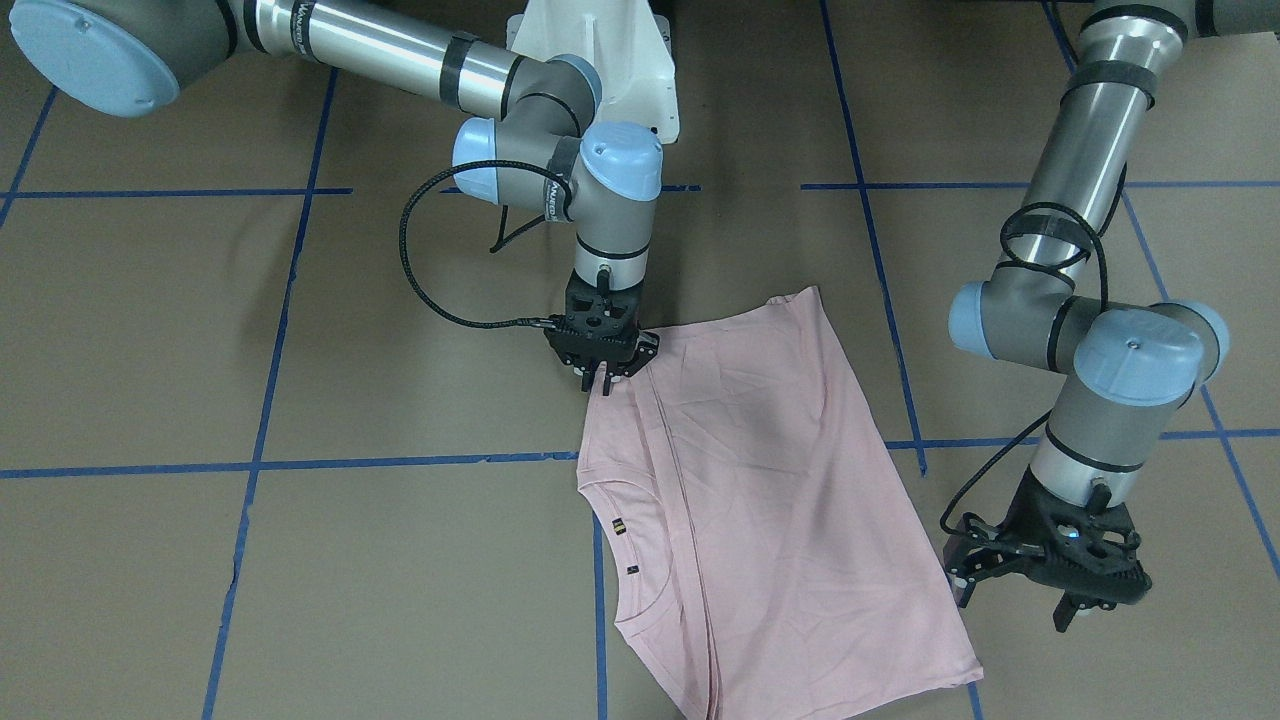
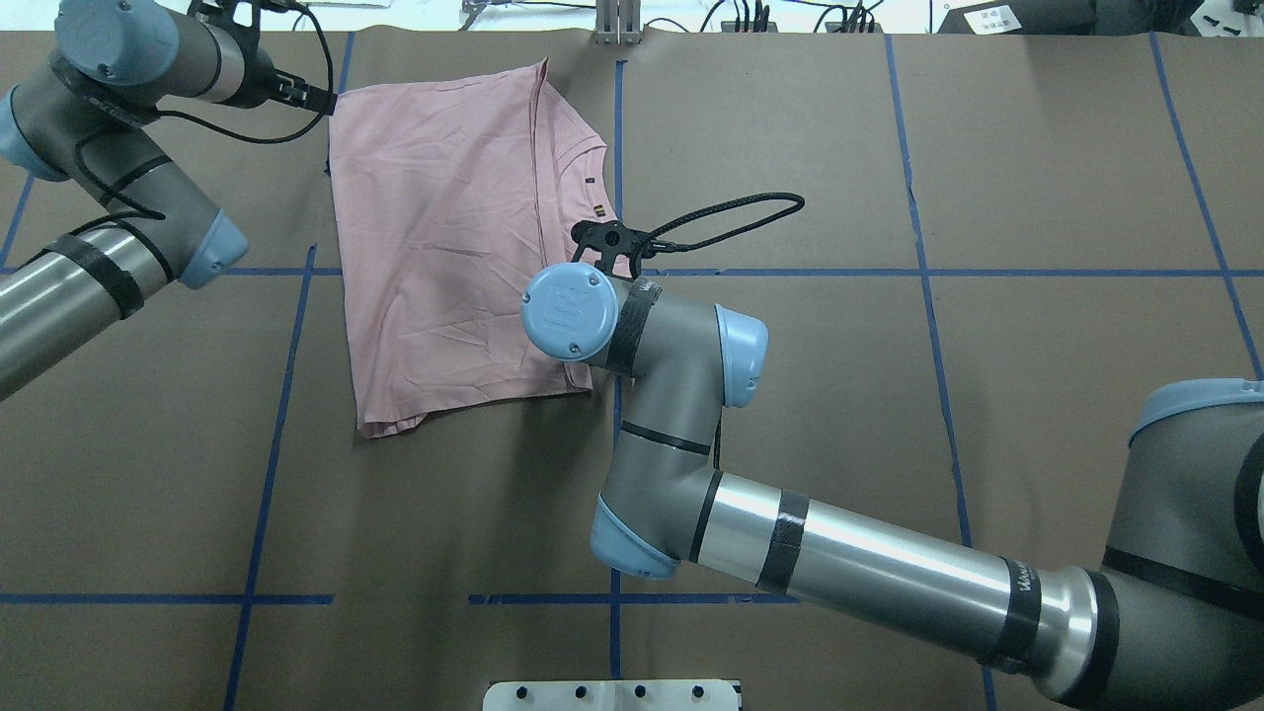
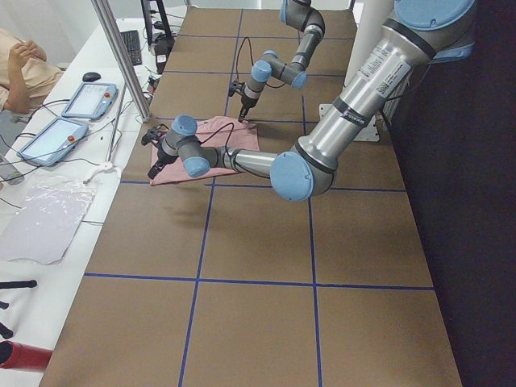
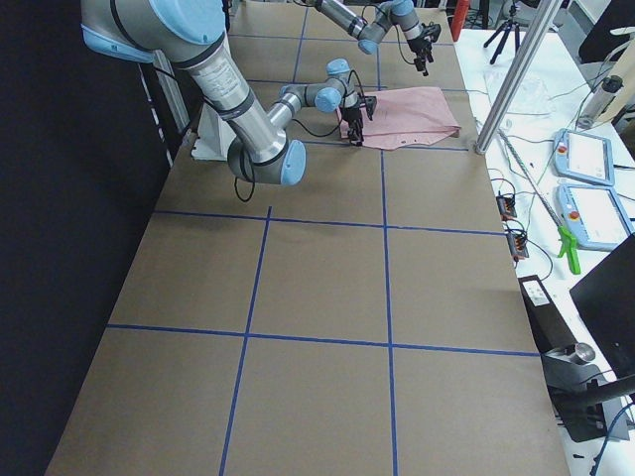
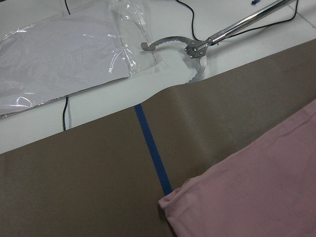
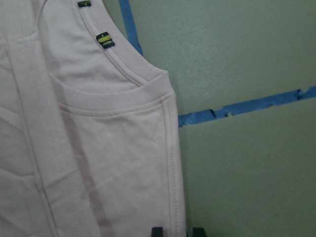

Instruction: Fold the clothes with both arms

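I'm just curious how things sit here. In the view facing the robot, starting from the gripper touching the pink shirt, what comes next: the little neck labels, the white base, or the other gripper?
From the right gripper at the T-shirt:
1. Neck labels, just below it at the neckline.
2. White pedestal base, above it at the view's top.
3. Left gripper, far off beyond the shirt's opposite edge.

Right gripper (image 1: 603, 378) low, nearly closed; left gripper (image 1: 1050, 595) raised, open.
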You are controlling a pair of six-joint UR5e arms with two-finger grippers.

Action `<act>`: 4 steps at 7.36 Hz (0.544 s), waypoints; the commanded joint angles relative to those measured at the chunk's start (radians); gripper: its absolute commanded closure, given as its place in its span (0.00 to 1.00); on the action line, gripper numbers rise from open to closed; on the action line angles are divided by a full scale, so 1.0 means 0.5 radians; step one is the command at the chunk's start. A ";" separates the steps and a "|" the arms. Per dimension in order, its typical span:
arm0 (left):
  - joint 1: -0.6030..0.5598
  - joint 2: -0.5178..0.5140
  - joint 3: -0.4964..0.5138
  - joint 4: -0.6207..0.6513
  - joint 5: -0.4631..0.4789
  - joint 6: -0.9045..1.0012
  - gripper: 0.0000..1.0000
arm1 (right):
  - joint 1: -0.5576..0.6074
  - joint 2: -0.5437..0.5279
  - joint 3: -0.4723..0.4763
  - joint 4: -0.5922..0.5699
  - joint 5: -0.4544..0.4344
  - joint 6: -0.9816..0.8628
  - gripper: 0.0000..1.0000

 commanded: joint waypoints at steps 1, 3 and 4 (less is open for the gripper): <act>0.003 0.035 -0.050 0.001 0.000 -0.006 0.00 | -0.014 0.004 -0.002 0.005 -0.019 0.015 0.67; 0.003 0.045 -0.062 0.001 0.000 -0.006 0.00 | -0.023 0.004 -0.005 0.005 -0.022 0.073 0.87; 0.003 0.048 -0.071 0.001 0.000 -0.009 0.00 | -0.026 0.004 -0.005 0.002 -0.031 0.086 1.00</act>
